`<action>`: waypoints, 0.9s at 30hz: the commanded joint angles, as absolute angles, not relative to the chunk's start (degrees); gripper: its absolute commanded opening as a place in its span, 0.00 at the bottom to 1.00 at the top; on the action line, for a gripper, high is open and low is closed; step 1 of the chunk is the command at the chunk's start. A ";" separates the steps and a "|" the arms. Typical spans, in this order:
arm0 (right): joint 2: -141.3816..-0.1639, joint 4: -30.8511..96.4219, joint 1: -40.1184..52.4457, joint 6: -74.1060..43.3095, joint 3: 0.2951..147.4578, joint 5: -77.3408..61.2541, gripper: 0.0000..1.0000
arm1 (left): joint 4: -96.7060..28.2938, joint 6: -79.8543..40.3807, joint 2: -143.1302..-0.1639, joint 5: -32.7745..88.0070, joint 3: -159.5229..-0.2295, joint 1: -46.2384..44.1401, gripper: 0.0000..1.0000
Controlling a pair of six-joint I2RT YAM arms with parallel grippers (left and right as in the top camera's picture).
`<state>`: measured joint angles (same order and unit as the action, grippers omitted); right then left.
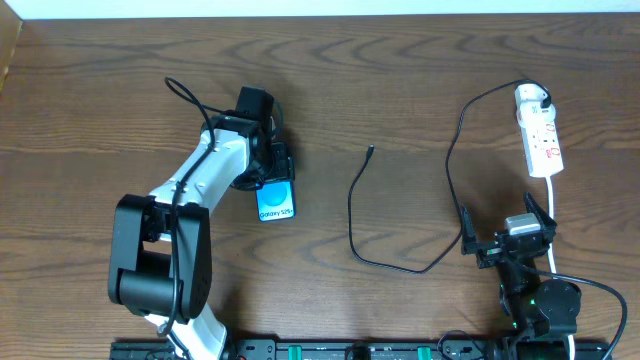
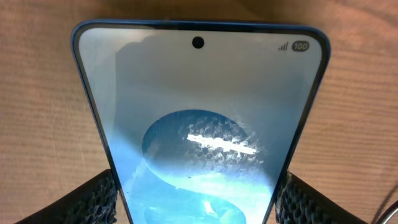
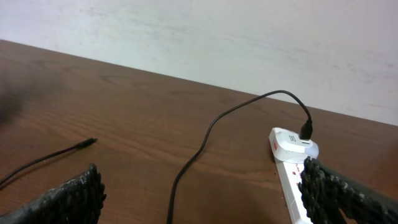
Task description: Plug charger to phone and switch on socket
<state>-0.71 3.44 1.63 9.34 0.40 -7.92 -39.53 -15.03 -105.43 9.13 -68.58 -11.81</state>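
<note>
The phone (image 1: 277, 203) lies left of centre with its blue screen lit, and it fills the left wrist view (image 2: 199, 112). My left gripper (image 1: 276, 185) (image 2: 199, 182) is shut on it, one black finger (image 2: 93, 199) pressed against each long edge. The charger cable (image 1: 352, 215) loops across the middle of the table, with its black tip (image 1: 371, 151) (image 3: 90, 142) lying loose, well right of the phone. Its plug (image 1: 531, 96) (image 3: 292, 144) sits in the far end of the white socket strip (image 1: 544, 138) (image 3: 291, 193). My right gripper (image 1: 503, 225) (image 3: 202, 190) stands open near the strip with nothing between its fingers.
The strip's white cord (image 1: 553, 215) runs down past my right gripper toward the front edge. A pale wall (image 3: 217, 37) stands behind the table's far edge. Bare wooden tabletop (image 1: 420, 90) lies between the two arms.
</note>
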 commanded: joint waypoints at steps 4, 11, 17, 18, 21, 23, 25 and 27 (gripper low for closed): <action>-0.43 3.66 1.58 9.28 0.32 -8.08 0.99 | -39.29 -15.38 -103.98 7.07 -68.99 -11.81 0.66; -0.43 3.66 1.58 9.28 0.32 -8.08 0.99 | -36.80 -15.38 -106.94 6.83 -67.70 -11.84 0.67; -0.43 3.64 1.58 9.28 0.32 -8.08 0.99 | -36.62 -15.38 -111.39 6.83 -67.70 -11.88 0.68; -0.43 3.64 1.58 9.28 0.32 -8.08 0.99 | -36.60 -15.38 -112.01 6.83 -67.70 -11.88 0.68; -0.43 3.66 1.58 9.28 0.32 -8.08 0.99 | -36.64 -15.38 -113.34 6.85 -67.70 -11.88 0.77; -0.43 3.66 1.58 9.28 0.32 -8.08 0.99 | -36.62 -15.38 -114.41 6.85 -67.70 -11.99 0.78; -0.43 3.66 1.58 9.28 0.32 -8.08 0.99 | -36.67 -15.40 -115.33 6.87 -67.70 -12.01 0.79; -0.43 3.64 1.58 9.28 0.32 -8.08 0.99 | -36.82 -15.38 -116.22 6.87 -67.70 -12.16 0.79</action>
